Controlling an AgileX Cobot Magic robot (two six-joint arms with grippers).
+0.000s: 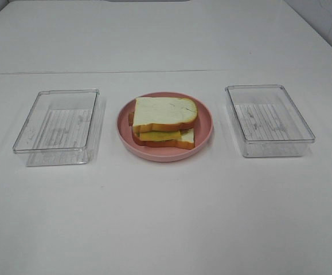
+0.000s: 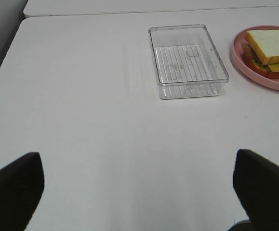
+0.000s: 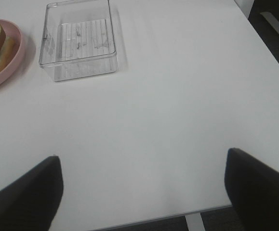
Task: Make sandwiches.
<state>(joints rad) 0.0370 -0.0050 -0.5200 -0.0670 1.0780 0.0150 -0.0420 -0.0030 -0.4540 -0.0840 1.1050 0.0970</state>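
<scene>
White and glossy, the surface [image 1: 166,217] fills nearly everything I can see, with a faint seam running across it behind the things laid out. At the middle sits a round pink plate [image 1: 206,130], and on it the sandwiches [image 1: 164,121]: a stack with a white bread slice [image 1: 164,111] edged in orange-brown crust on top, a yellow cheese square [image 1: 157,136] poking out toward the front, and a second bread slice underneath. From the left wrist camera a thin line of green and a reddish-brown layer show between the slices, though too small to make out clearly.

On either side of the plate stands a clear plastic tray, each just beside it but not touching. The left tray [image 1: 58,121] and the right tray [image 1: 269,120] both show only their ribbed bottoms through the clear walls.

Neither arm shows in the high camera. The left gripper [image 2: 139,185] appears only in its own wrist view, its two dark fingers [image 2: 14,185] spread wide over bare surface with nothing between them, well apart from the left tray. The right gripper [image 3: 141,190] looks the same: dark fingers [image 3: 259,187] parted widely, gripping nothing, poised near the front edge of the surface and far from the right tray.
</scene>
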